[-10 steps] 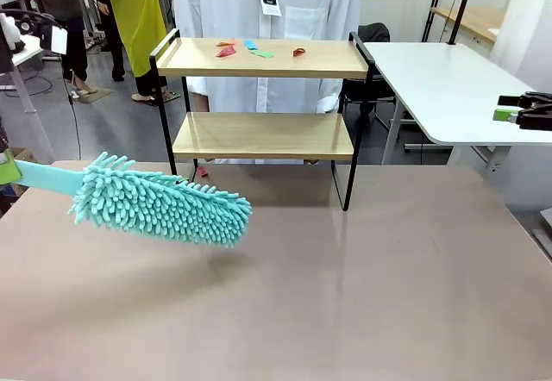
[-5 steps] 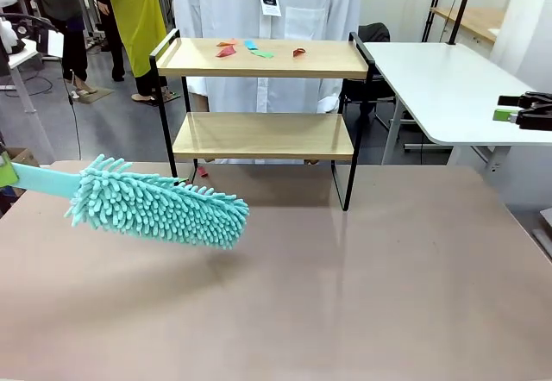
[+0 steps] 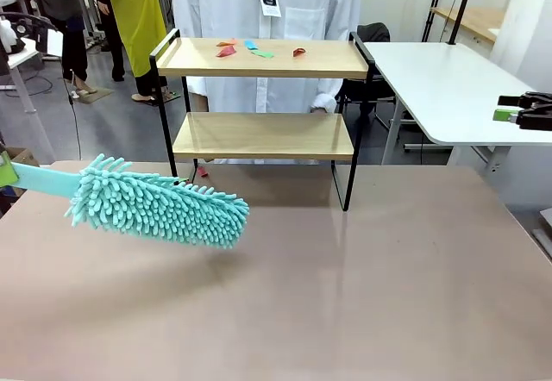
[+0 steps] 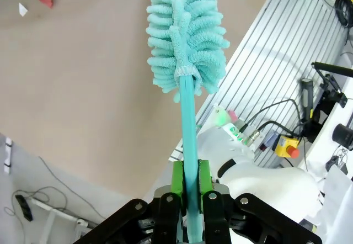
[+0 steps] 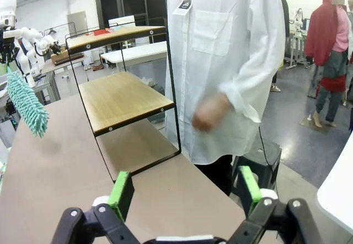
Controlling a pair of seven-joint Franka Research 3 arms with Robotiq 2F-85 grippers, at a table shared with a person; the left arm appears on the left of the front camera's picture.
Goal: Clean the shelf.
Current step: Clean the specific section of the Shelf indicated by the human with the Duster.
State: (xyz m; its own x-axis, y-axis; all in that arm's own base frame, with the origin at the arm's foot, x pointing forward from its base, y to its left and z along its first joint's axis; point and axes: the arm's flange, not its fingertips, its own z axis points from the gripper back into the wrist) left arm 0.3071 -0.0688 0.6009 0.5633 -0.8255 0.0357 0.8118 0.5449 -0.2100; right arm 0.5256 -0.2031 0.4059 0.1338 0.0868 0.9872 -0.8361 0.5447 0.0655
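The two-tier shelf of two light wooden boards in a thin black metal frame (image 3: 263, 135) (image 5: 118, 97) stands at the middle of the brown table's (image 3: 388, 295) far edge; five small coloured scraps (image 3: 262, 53) lie on its top board; one fluffy turquoise duster (image 3: 159, 207) (image 4: 185, 28) hangs over the table's left side, nearer than the shelf and apart from it; the left gripper (image 4: 188, 172) is clamped on its handle; the right gripper's (image 5: 185, 186) jaws stand wide apart, empty; one person in a white coat (image 3: 267, 19) stands behind the shelf.
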